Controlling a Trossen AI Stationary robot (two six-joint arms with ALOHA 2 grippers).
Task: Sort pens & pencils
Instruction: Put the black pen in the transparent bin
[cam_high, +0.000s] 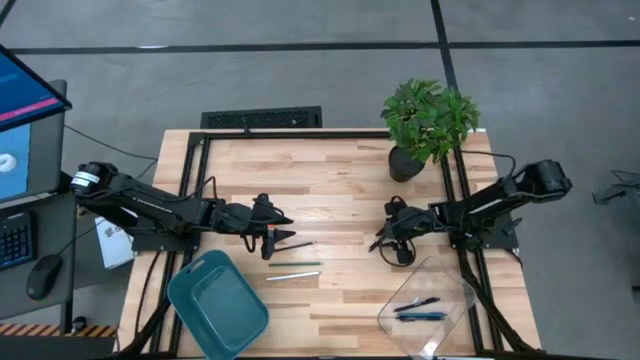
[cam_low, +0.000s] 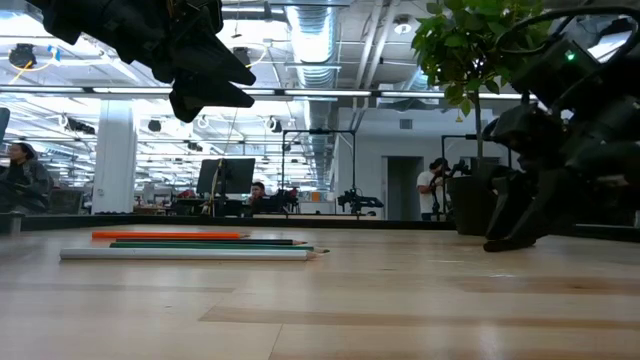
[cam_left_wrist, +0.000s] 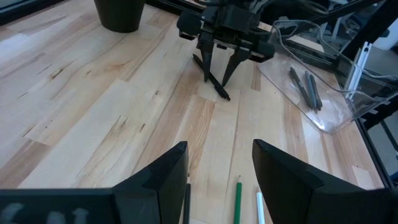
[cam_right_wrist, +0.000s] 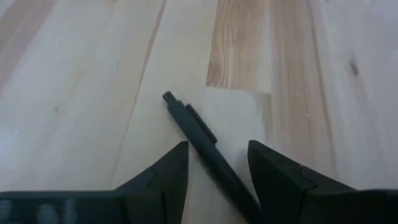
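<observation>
Three pens (cam_high: 418, 309) already lie in the clear tray (cam_high: 455, 290); right gripper (cam_right_wrist: 214, 163), jaws open, straddles a black pen (cam_right_wrist: 198, 132); pencils (cam_low: 190, 245) wait below the open left gripper (cam_left_wrist: 219, 163).

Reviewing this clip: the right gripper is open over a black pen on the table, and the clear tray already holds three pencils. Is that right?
Not quite. The right gripper is open over a black pen, as the right wrist view shows, but the clear tray holds three pens, not pencils. The high view shows them dark and short; the pencils lie on the table by the left gripper.
</observation>
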